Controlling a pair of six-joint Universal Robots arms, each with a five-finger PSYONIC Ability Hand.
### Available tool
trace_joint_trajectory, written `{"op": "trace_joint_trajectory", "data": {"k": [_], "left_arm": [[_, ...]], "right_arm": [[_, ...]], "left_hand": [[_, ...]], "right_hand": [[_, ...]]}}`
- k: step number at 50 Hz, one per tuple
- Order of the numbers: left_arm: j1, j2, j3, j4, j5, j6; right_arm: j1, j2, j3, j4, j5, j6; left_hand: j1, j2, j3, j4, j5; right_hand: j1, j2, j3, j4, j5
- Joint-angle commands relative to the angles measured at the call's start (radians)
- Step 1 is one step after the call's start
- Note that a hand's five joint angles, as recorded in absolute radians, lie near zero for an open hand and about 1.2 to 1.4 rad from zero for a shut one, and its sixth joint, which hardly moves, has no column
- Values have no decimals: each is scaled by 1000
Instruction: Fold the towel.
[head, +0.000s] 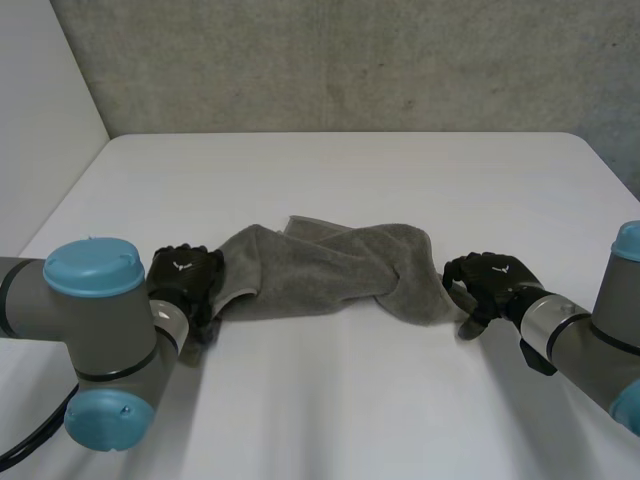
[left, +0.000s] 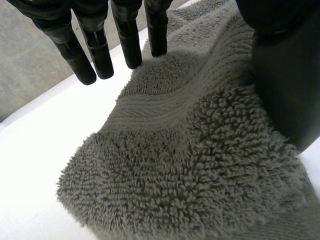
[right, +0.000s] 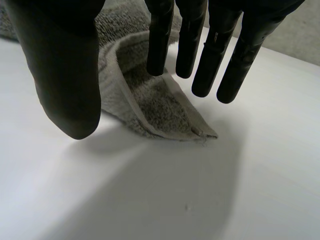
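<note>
Grasp step, I judge. Towel (head: 320, 272) lies bunched on the table (head: 350, 170). My left hand (head: 185, 278), at its 9 o'clock end, and right hand (head: 492, 282), at 3 o'clock, are spread, pinching nothing. Next should be: pinch both corners, stretch flat

the head view looks down from between and behind the arms, taking in most of the table (head: 330, 400) and the wall (head: 350, 60) beyond. each wrist view looks along its own palm, past its fingers (left: 127, 45), from very near the table. all three share the towel (head: 330, 270): the left wrist view shows its left end, the right wrist view its right corner.
</note>
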Motion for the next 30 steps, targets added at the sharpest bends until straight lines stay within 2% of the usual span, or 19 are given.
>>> {"op": "trace_joint_trajectory", "data": {"k": [1,4,6,7,8,9,10,11,12,13,16,17,19,26,30], "left_arm": [[2,-2,21,1,0,0],[5,-2,24,2,2,0],[8,3,30,1,2,0],[9,3,30,1,2,0],[10,9,31,1,2,0],[10,9,31,1,2,0],[13,15,31,1,2,0],[21,29,31,-1,2,0],[21,29,31,-1,2,0],[33,55,30,-1,2,-2],[56,125,27,-1,6,-6],[56,126,27,-1,6,-6],[73,202,31,-1,11,-14],[88,348,50,-2,12,-25],[88,417,70,-22,12,-49]], "right_arm": [[2,75,-60,4,30,1],[3,99,-78,5,32,1],[5,118,-98,8,32,4],[5,118,-98,8,32,4],[5,119,-109,11,30,13],[5,119,-109,11,30,13],[5,119,-120,11,29,33],[3,103,-129,13,23,62],[3,102,-129,13,23,62],[2,71,-141,16,11,97],[-9,-69,-161,19,-12,172],[-9,-69,-161,19,-13,172],[-12,-175,-172,18,-58,233],[-21,-273,-221,62,-155,286],[-49,-313,-293,203,-193,269]], "left_hand": [[89,91,88,89,-92],[218,221,218,218,38],[387,390,387,388,207],[388,391,388,389,208],[522,525,522,522,342],[523,526,523,524,343],[677,680,677,678,497],[827,830,827,828,647],[828,831,828,829,648],[988,991,988,989,808],[1001,1004,1001,1002,821],[1001,1004,1001,1002,821],[1001,1004,1001,1002,821],[1001,1004,1001,1002,821],[1001,1004,1001,1002,821]], "right_hand": [[94,100,95,97,91],[229,235,230,232,226],[497,504,499,501,494],[499,505,500,502,496],[714,720,716,718,711],[716,722,718,720,713],[846,852,847,849,843],[847,853,849,851,844],[847,853,849,851,844],[847,853,849,851,844],[847,853,849,851,844],[847,853,849,851,844],[847,853,849,851,844],[847,853,849,851,844],[847,853,849,851,844]]}}
